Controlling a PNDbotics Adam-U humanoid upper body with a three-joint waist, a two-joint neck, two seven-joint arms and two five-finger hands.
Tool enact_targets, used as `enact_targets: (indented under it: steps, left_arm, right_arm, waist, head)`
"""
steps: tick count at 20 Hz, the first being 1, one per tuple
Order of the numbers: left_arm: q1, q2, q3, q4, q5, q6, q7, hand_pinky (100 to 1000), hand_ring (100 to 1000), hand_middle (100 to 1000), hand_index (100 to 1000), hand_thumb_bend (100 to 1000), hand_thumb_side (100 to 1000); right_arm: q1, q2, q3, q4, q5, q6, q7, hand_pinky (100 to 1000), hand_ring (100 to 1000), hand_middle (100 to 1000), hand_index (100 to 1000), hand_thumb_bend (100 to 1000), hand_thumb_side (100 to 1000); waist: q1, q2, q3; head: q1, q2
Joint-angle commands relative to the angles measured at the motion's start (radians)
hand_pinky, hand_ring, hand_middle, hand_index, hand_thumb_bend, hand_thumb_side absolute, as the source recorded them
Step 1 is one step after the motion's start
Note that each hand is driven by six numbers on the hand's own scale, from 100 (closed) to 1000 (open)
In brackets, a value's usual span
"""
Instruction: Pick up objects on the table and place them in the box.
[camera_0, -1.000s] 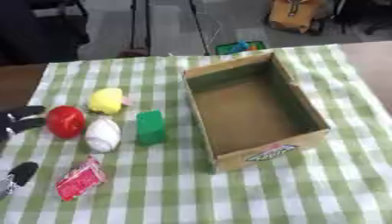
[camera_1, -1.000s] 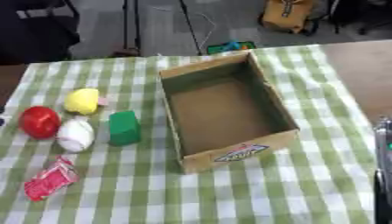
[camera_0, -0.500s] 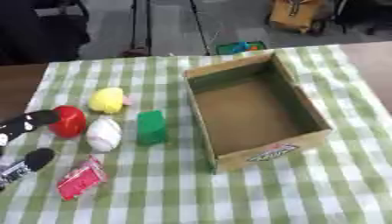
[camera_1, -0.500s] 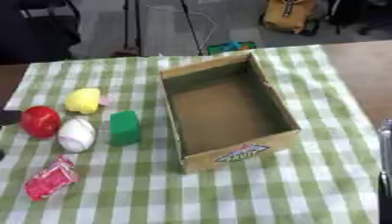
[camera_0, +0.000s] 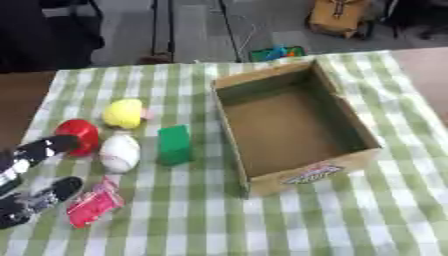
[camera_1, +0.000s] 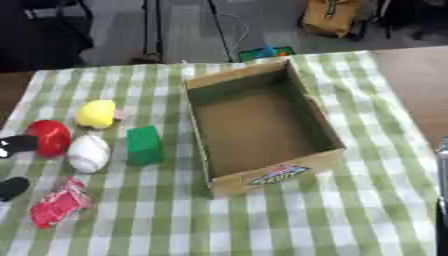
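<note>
Since the earlier frames, my left hand (camera_0: 35, 172) has advanced from the desk's left edge toward the red ball (camera_0: 78, 136); the objects have not shifted.

Left eye view:
- Box (camera_0: 350, 120), cardboard, empty, right of centre on the checked cloth (camera_0: 201, 225).
- Yellow toy (camera_0: 123, 113), red ball, white egg-shaped object (camera_0: 119, 152), green block (camera_0: 174, 144), red packet (camera_0: 94, 207): all grouped near the left edge. Nothing placed yet; five items remain, by my judgement.
- My left hand: fingers spread and relaxed, holding nothing. One fingertip just beside the red ball, contact uncertain; a lower finger just beside the red packet.

Right eye view:
- Same group of objects, same empty box.
- My left hand shows only as fingertips at the left edge.
- At the right edge a dark sliver (camera_1: 442, 200), probably my right arm; I cannot tell its hand's state.
</note>
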Motion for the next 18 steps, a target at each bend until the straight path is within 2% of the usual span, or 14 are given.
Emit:
enact_targets:
  steps: [1,6,13,14,18]
  left_arm:
    - [-0.005,0.008,-0.002,-0.014,-0.068,0.013,-0.052,1000,1000,1000,1000,787,1000]
    - [0.009,-0.012,-0.015,-0.014,-0.162,0.049,-0.114,1000,1000,1000,1000,839,999]
    - [0.012,-0.030,-0.017,-0.014,-0.210,0.097,-0.179,1000,1000,1000,1000,851,991]
    - [0.011,-0.030,-0.014,-0.014,-0.217,0.103,-0.182,1000,1000,1000,1000,811,999]
    - [0.013,-0.040,0.005,-0.014,-0.282,0.137,-0.137,1000,1000,1000,1000,790,1000]
  right_arm:
    - [-0.012,-0.011,-0.001,-0.023,-0.010,-0.006,-0.007,563,672,603,707,100,891]
    - [-0.013,-0.009,-0.002,-0.023,-0.013,-0.006,-0.009,562,671,600,703,100,890]
    - [-0.014,-0.008,-0.002,-0.023,-0.016,-0.007,-0.011,561,670,599,701,100,891]
    - [-0.014,-0.008,-0.002,-0.023,-0.017,-0.006,-0.011,560,669,597,697,100,891]
    - [-0.014,-0.008,-0.001,-0.023,-0.019,-0.007,-0.011,560,669,597,697,100,892]
  waist:
    - [-0.002,-0.014,-0.003]
    - [-0.004,-0.009,-0.007]
    - [-0.005,-0.007,-0.009]
    - [-0.006,-0.007,-0.009]
    - [-0.007,-0.004,-0.009]
  head:
    - [0.006,-0.004]
    - [0.011,-0.007]
    - [0.014,-0.010]
    - [0.015,-0.010]
    - [0.016,-0.011]
